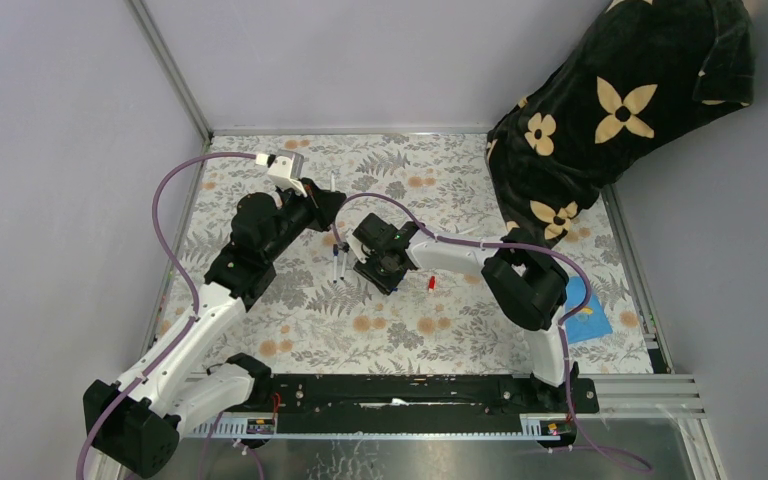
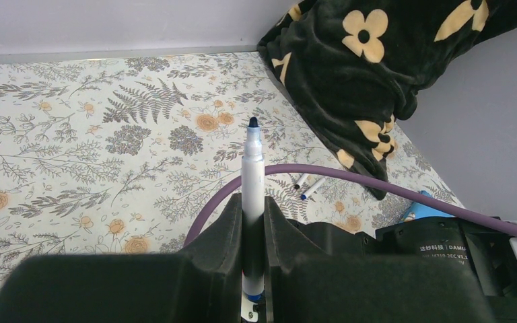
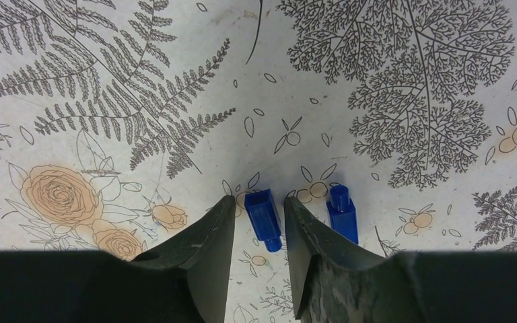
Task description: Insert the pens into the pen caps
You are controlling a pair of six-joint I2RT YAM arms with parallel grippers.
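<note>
My left gripper [image 2: 253, 210] is shut on a white-barrelled pen [image 2: 252, 176], which stands up between the fingers with its dark tip [image 2: 252, 122] pointing away. In the top view this gripper [image 1: 326, 208] hovers over the mat's back left part. My right gripper [image 3: 256, 200] is open and low over the mat, with a blue pen cap [image 3: 264, 217] lying between its fingers and touching neither. A second blue cap [image 3: 342, 214] lies just outside the right finger. Two more pens [image 1: 340, 264] lie side by side left of the right gripper [image 1: 373, 270]. A red cap [image 1: 431, 284] lies to its right.
A black cloth with cream flowers [image 1: 610, 120] is heaped at the back right corner. A blue patterned cloth [image 1: 585, 310] lies at the right edge behind the right arm. The purple cable [image 2: 350, 176] arcs across the left wrist view. Grey walls enclose the floral mat [image 1: 260, 330].
</note>
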